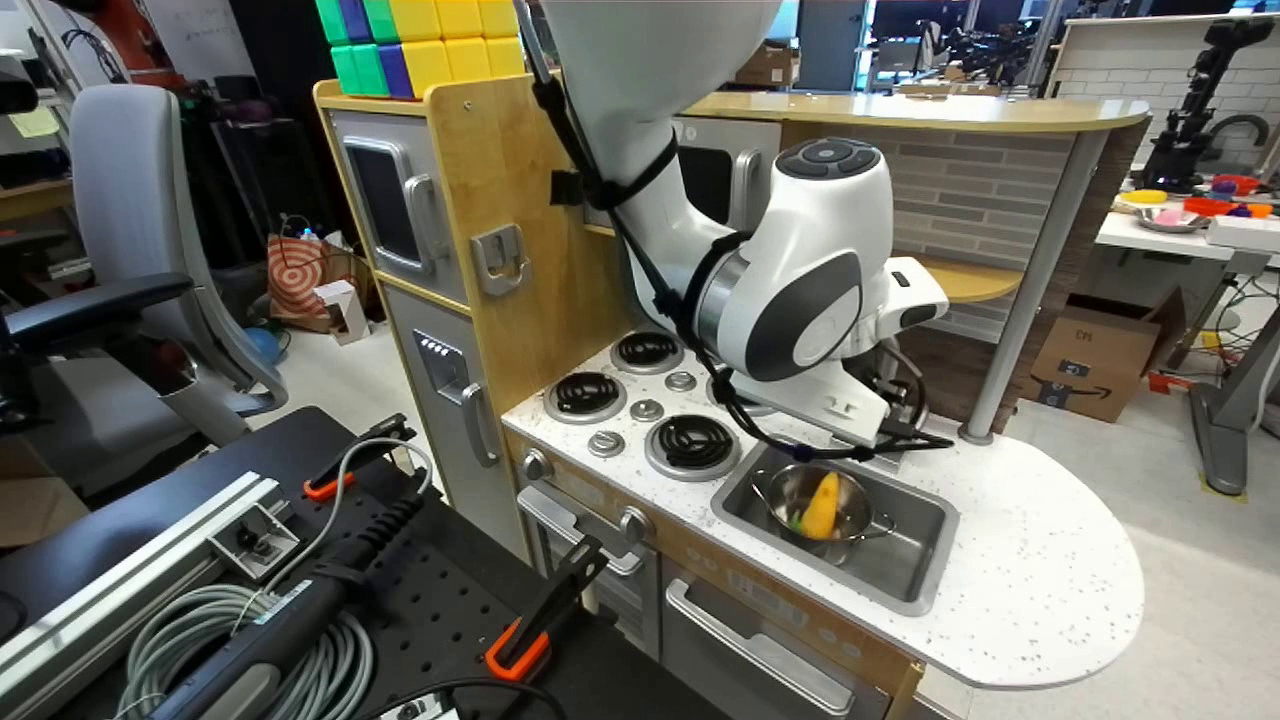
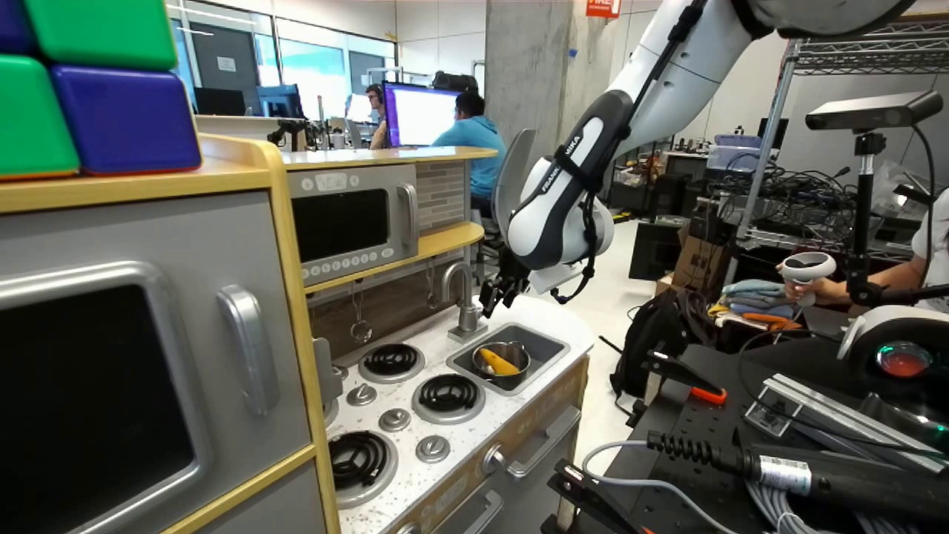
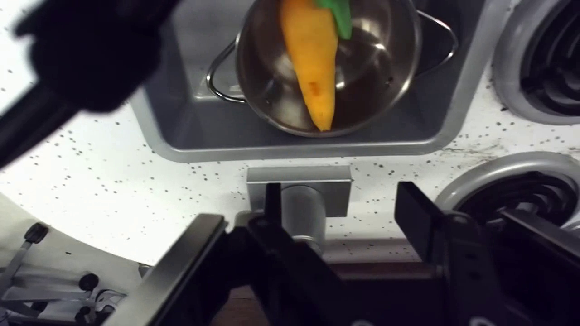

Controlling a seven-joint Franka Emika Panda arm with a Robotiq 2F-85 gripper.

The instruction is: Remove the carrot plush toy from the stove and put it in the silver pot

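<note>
The carrot plush toy [image 1: 823,507] is yellow-orange with a green tip. It lies inside the silver pot [image 1: 860,500], leaning on its wall. The carrot [image 2: 498,362] and pot [image 2: 515,381] show in both exterior views, and the carrot [image 3: 312,59] and pot [image 3: 376,86] show at the top of the wrist view. The white stove [image 2: 404,475] has black burners; the ones I see bear no toy. My gripper [image 2: 498,300] is above the counter by the faucet. In the wrist view my gripper [image 3: 337,194] is open, with nothing held. In an exterior view the arm hides it.
The pot stands in the grey sink basin [image 1: 942,540]. The silver faucet [image 2: 468,308] rises behind the sink, close to my gripper. A microwave-like box [image 2: 341,230] and wooden shelf are behind the counter. A grey post [image 1: 1035,280] stands at the counter's back.
</note>
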